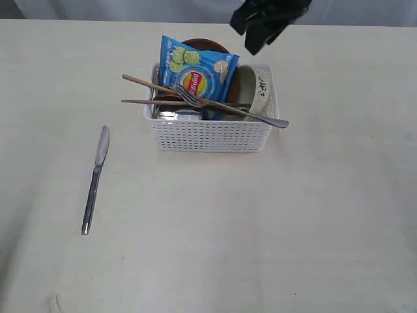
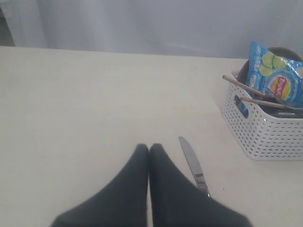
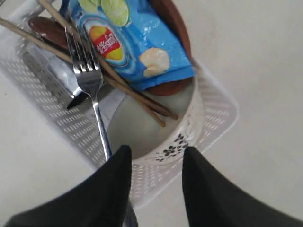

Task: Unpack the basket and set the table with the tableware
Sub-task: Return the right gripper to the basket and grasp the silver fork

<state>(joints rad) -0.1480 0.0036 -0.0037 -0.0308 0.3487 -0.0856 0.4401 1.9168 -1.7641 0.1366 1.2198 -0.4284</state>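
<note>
Exterior: basket on the table toward its far edge, packed with chip bag, bowl and brown plate. Chopsticks and fork across the rim. Knife alone toward the left edge. Right claw above the basket, blurred.

Left wrist: left claw pressed together, empty, knife just beside. Basket's handle slot visible only here.

Right wrist: right claw spread apart, holding nothing, over the bowl. Flower print on the bowl. Bag logo red and yellow, lettering reads Lay's.
</note>
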